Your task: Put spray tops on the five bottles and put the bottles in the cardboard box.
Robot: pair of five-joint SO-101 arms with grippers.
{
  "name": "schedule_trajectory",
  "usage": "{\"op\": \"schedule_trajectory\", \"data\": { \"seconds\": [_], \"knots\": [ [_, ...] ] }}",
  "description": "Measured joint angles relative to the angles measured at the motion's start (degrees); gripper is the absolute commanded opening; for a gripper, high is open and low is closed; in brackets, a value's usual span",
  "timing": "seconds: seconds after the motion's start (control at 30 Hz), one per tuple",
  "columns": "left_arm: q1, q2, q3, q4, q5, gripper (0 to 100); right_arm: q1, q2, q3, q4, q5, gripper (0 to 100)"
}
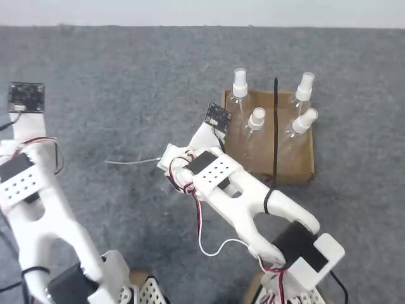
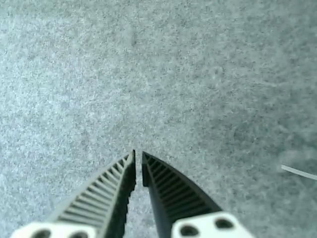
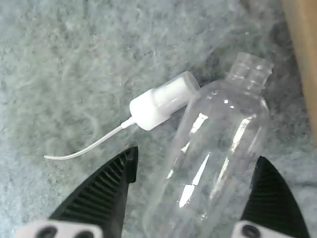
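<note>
A clear bottle (image 3: 213, 158) with no top lies on the grey carpet beside the cardboard box (image 3: 302, 54). My right gripper (image 3: 195, 158) hangs open just over it, one finger on each side of its body. A loose white spray top (image 3: 161, 106) lies next to the bottle's neck, its thin dip tube (image 1: 130, 161) trailing away over the carpet. In the high view the right arm (image 1: 215, 174) covers that bottle. The cardboard box (image 1: 304, 168) holds several upright bottles with spray tops (image 1: 256, 123). My left gripper (image 2: 137, 161) is shut over bare carpet with nothing in it.
The left arm (image 1: 31, 183) stands at the left side of the carpet, well away from the box. A black cable (image 1: 275, 126) runs across the box. The tip of the dip tube (image 2: 299, 172) shows in the left wrist view.
</note>
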Motion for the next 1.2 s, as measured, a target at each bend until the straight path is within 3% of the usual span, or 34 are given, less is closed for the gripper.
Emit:
{"op": "schedule_trajectory", "data": {
  "seconds": [0.17, 0.43, 0.7, 0.87, 1.2],
  "knots": [
    [0.0, 0.0, 0.0, 0.0, 0.0, 1, -3.1, 0.1, 2.2, 0.2, 0.0, 28.9],
    [0.0, 0.0, 0.0, 0.0, 0.0, 1, -3.3, 0.1, 2.4, 0.2, 3.2, 7.9],
    [0.0, 0.0, 0.0, 0.0, 0.0, 1, -4.5, -0.1, 4.7, -0.2, 12.0, 6.7],
    [0.0, 0.0, 0.0, 0.0, 0.0, 1, -9.0, -1.4, 6.4, -0.2, 23.3, 6.6],
    [-1.1, 0.0, 0.3, 0.0, 0.0, 1, -12.6, -1.6, 7.5, 2.1, 55.3, 6.5]
  ]
}}
